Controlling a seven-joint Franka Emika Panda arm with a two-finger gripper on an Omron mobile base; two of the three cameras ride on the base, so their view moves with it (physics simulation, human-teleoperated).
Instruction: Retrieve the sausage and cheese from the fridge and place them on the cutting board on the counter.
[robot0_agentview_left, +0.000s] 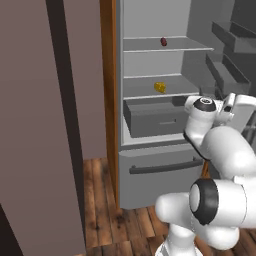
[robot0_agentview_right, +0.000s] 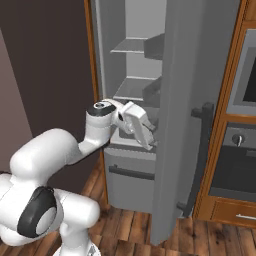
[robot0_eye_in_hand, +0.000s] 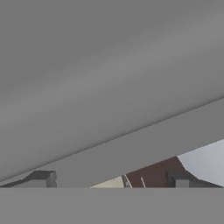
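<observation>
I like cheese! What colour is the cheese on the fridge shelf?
Bright yellow. The cheese shows best in the left base view, on the fridge's lower shelf.

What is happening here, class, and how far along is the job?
A white robot arm is working at the open fridge. Its gripper is open and empty, close to the inner face of the fridge door. The sausage lies on the upper shelf and the cheese on the shelf below it, above the drawer, which is pushed in. Neither item has been picked up yet, so the fetching has not begun.
</observation>
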